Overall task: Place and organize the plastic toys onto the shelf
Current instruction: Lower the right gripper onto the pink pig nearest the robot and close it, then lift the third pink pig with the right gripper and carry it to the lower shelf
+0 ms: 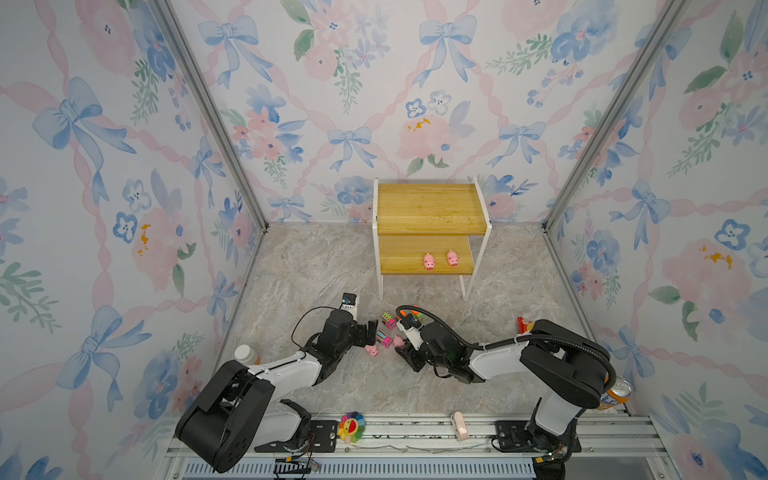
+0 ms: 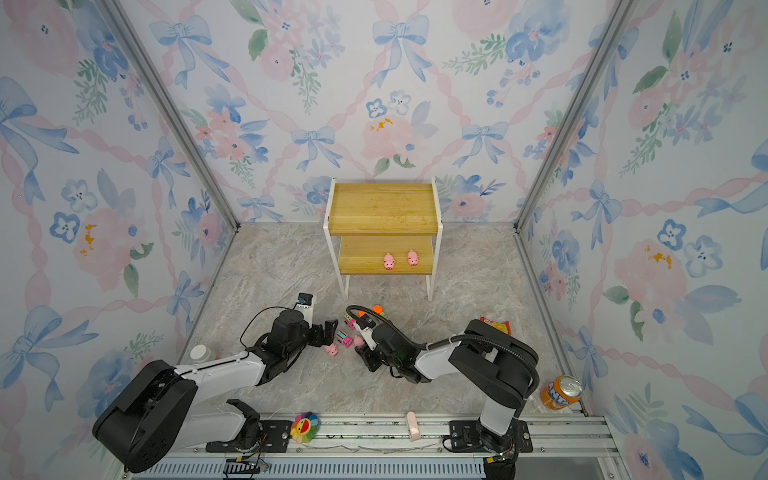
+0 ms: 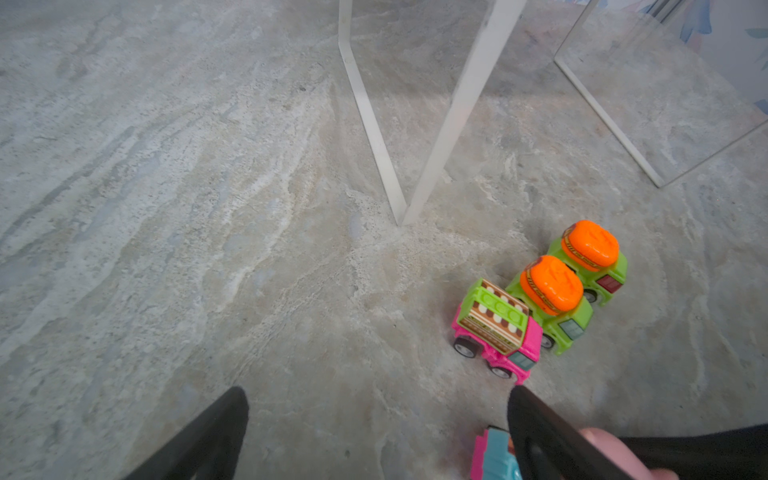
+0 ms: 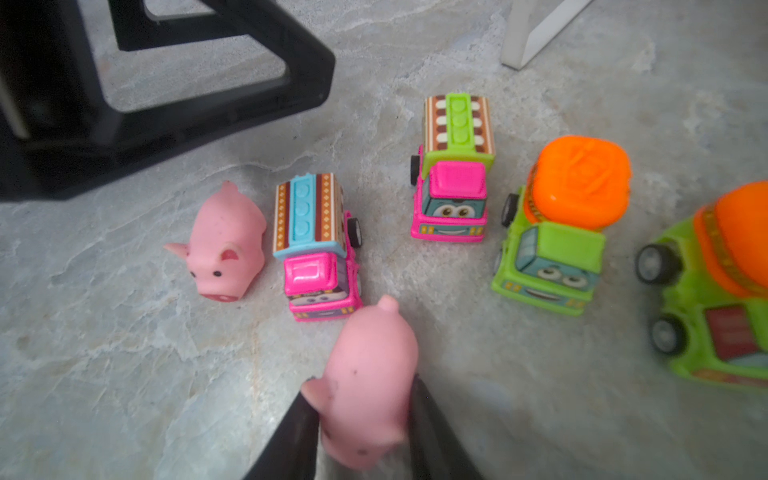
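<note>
The shelf (image 1: 430, 208) stands at the back with two pink pigs (image 1: 429, 262) (image 1: 452, 258) on its lower board. My right gripper (image 4: 363, 390) is shut on a third pink pig (image 4: 370, 374), its jaws against both flanks, low over the floor. On the floor beside it are a loose pig (image 4: 226, 245), two pink trucks (image 4: 316, 245) (image 4: 455, 174) and two green trucks (image 4: 557, 232) (image 4: 715, 291). My left gripper (image 3: 378, 395) hangs open over bare floor just left of the toys, one finger next to the blue-topped pink truck (image 3: 494, 457).
The shelf's white legs (image 3: 457, 104) stand just behind the toy cluster. A rainbow flower toy (image 1: 350, 427) and a small pale block (image 1: 458, 424) lie on the front rail. An orange can (image 2: 561, 395) stands at the front right and a white-capped bottle (image 1: 246, 354) at the left.
</note>
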`<state>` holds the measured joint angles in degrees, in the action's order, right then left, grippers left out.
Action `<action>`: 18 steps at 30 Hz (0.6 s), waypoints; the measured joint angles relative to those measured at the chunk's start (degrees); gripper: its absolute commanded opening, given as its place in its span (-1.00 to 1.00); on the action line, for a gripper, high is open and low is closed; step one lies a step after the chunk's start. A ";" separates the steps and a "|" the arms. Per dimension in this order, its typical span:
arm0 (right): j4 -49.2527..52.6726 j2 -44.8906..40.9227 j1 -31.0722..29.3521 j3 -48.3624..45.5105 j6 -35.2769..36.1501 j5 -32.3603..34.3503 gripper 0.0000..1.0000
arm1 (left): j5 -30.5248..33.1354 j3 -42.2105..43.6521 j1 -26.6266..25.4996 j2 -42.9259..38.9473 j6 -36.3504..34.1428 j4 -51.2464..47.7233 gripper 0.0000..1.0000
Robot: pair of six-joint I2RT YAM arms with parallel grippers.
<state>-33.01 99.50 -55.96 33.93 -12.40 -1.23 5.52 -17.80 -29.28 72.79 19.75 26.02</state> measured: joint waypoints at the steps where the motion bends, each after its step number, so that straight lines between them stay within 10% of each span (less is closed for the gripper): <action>1: 0.22 -0.11 0.00 0.00 0.00 -0.02 -0.30 | 0.00 0.00 0.00 0.00 0.00 0.00 0.96; 18: 5.57 -10.78 1.29 0.09 0.70 -0.24 -0.31 | -0.26 -0.44 0.00 1.88 0.02 -0.02 0.96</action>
<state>-27.44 88.73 -54.68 34.02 -11.70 -1.48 5.26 -18.24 -29.28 74.67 19.77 26.00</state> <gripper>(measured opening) 0.342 0.979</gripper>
